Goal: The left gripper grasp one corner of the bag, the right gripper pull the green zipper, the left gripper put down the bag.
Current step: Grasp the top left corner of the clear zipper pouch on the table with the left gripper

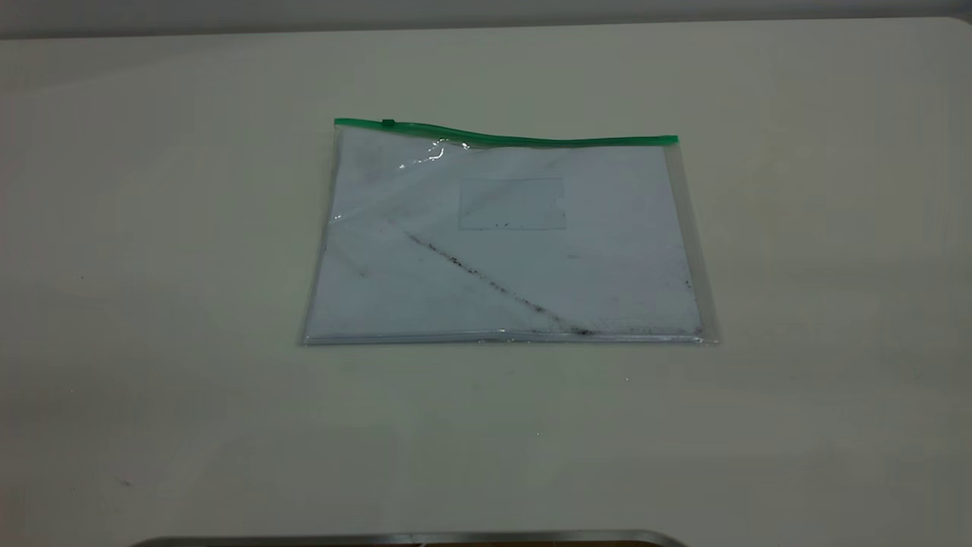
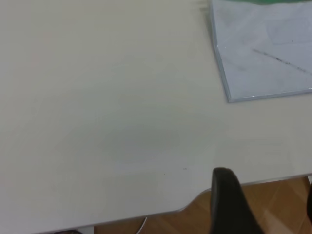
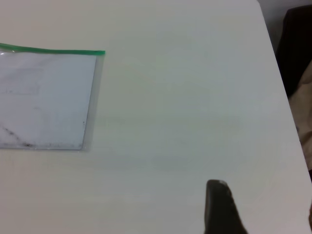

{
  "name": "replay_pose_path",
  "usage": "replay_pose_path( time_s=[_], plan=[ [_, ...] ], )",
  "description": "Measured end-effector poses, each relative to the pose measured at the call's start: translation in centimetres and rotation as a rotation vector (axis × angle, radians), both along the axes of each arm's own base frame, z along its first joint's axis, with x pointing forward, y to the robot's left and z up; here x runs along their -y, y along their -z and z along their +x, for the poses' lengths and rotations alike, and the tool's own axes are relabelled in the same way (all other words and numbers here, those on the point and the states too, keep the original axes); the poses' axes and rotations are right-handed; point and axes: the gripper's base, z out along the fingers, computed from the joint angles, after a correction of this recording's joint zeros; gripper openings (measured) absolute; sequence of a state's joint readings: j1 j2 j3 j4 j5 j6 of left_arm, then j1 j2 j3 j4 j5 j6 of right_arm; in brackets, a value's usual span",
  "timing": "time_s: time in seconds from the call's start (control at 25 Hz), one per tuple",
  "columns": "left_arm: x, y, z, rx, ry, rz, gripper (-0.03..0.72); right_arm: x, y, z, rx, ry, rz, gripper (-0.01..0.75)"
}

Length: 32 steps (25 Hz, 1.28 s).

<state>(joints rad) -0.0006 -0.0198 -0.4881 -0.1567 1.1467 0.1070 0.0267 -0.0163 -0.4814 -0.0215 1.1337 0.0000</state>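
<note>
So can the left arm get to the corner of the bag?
Probably yes. The bag lies flat on the table, with bare table between it and the left gripper and nothing around its corner.

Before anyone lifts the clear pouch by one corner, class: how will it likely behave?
The bag lies flat but its green zipper edge waves, so it probably flops. Thin plastic holding only paper suggests lightness. Glossy glare hints it may slide on the table.

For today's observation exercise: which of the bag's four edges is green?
The far long edge of the bag: the green zipper runs along it; the other three are clear plastic.
</note>
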Motion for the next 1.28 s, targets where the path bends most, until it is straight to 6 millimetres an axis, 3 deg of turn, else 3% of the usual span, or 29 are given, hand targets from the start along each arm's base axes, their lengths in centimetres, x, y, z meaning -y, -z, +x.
replay_pose_path(
  time_s=[0.56, 0.76, 0.92, 1.0, 1.16, 1.28],
  plan=[
    [0.2, 0.0, 0.1, 0.006, 0.008, -0.021, 0.445, 0.0, 0.0, 0.0, 0.001, 0.000, 0.000, 0.464],
    [-0.5, -0.3, 0.9, -0.050, -0.127, -0.070, 0.445, -0.4, -0.1, 1.4, -0.089, -0.036, 0.007, 0.464],
    [-0.7, -2.1, 4.1, -0.107, -0.165, -0.075, 0.445, -0.5, -0.2, 4.9, -0.240, -0.082, -0.045, 0.464],
    [-0.7, -2.5, 6.8, -0.140, -0.153, -0.054, 0.445, -0.8, -0.3, 7.3, -0.256, -0.098, -0.018, 0.464],
    [-0.5, -1.6, 12.7, -0.206, -0.095, -0.007, 0.471, -1.7, 0.2, 12.2, -0.258, -0.125, 0.077, 0.474],
    [-0.2, -0.1, 16.8, -0.280, -0.040, -0.010, 0.541, -2.1, 1.5, 15.3, -0.286, -0.150, 0.109, 0.510]
  ],
)
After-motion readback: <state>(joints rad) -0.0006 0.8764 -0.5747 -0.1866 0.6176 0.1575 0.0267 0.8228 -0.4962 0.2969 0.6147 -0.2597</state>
